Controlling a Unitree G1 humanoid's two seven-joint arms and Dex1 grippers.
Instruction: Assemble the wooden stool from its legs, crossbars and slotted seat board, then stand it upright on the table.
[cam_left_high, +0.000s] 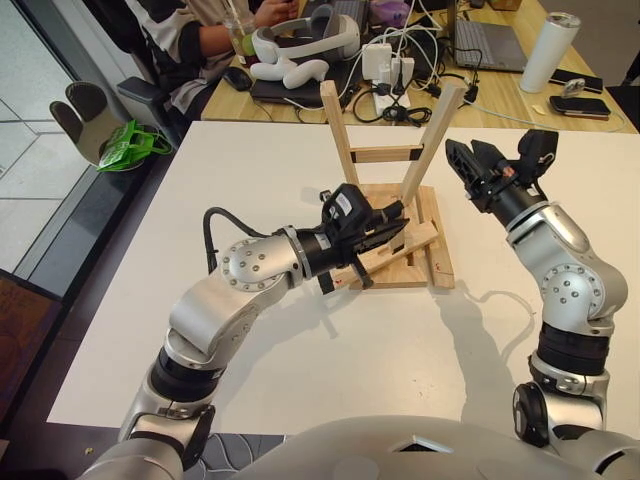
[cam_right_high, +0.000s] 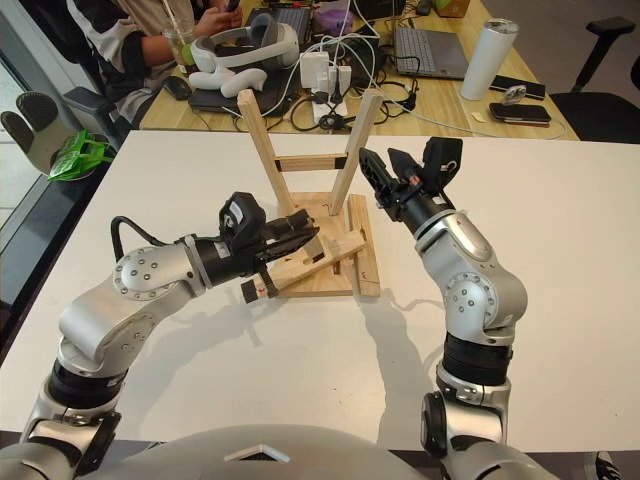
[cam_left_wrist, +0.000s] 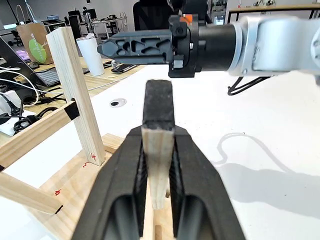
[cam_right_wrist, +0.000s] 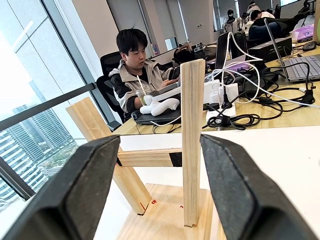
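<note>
The slotted seat board (cam_left_high: 395, 275) lies flat on the white table (cam_left_high: 300, 350). Two legs (cam_left_high: 338, 130) (cam_left_high: 432, 140) stand up from it, joined by a crossbar (cam_left_high: 385, 154). A loose leg piece (cam_left_high: 408, 246) rests slanted across the board, and my left gripper (cam_left_high: 388, 226) is shut on a separate short crossbar above it; the left wrist view shows the wood (cam_left_wrist: 157, 165) pinched between the fingers. My right gripper (cam_right_high: 405, 158) hovers open just right of the right-hand upright leg (cam_right_wrist: 192, 140), which appears between its pads without touching them.
Behind the table stands a desk with cables (cam_left_high: 400, 95), a headset (cam_left_high: 300, 45), a laptop (cam_left_high: 490, 45) and a white tumbler (cam_left_high: 548, 50). A person sits at its far left. The white table has free room in front and to the right.
</note>
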